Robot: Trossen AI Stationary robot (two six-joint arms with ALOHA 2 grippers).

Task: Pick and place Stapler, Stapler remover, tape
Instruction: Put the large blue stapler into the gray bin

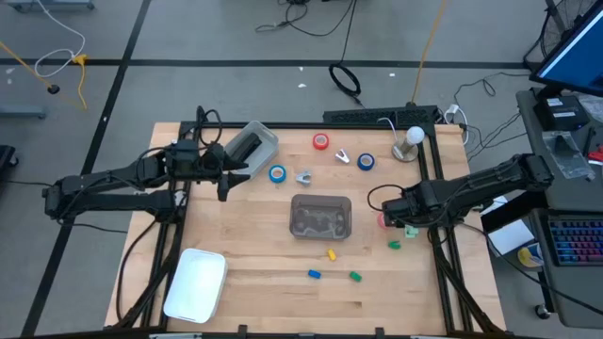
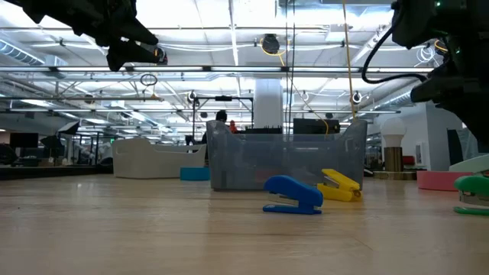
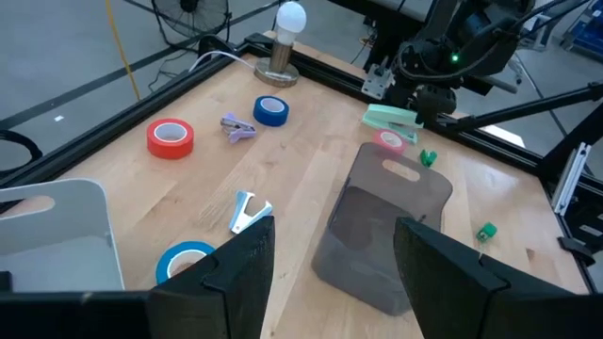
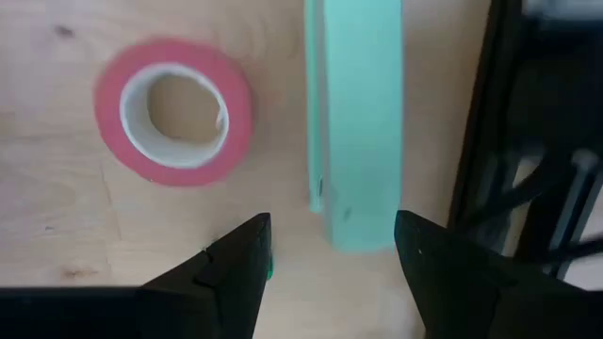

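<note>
High view shows a wooden table [image 1: 254,282] with a clear plastic bin [image 1: 320,216] near its middle. The left gripper [image 1: 229,175] hangs at about ten o'clock from the bin, its fingers [image 3: 240,268] spread fairly wide and holding nothing, above the table between a grey container [image 1: 251,144] and a light blue tape roll [image 1: 277,173]. Just beside that roll, toward the bin, lies a silver staple remover [image 1: 303,176]. At twelve o'clock from the bin sits a red tape roll [image 1: 321,141], with a pale purple staple remover [image 1: 342,156] and a dark blue tape roll [image 1: 366,162] at about one o'clock, and a lamp with a round white bulb [image 1: 412,138] near the table's far right corner. The right gripper [image 1: 393,216] hovers at three o'clock from the bin, near the table's right edge, jaws apart and empty; the right wrist view looks straight down on a pink-red tape roll [image 4: 173,110] lying flat and a mint green stapler [image 4: 354,118] beside it, apart from each other. At six o'clock from the bin lie a small yellow stapler [image 1: 332,253], a blue stapler [image 1: 314,274] and a green one [image 1: 355,276]; another small green piece [image 1: 395,245] rests at four o'clock. A white tray [image 1: 196,283] sits at eight o'clock, near the front left corner.
</note>
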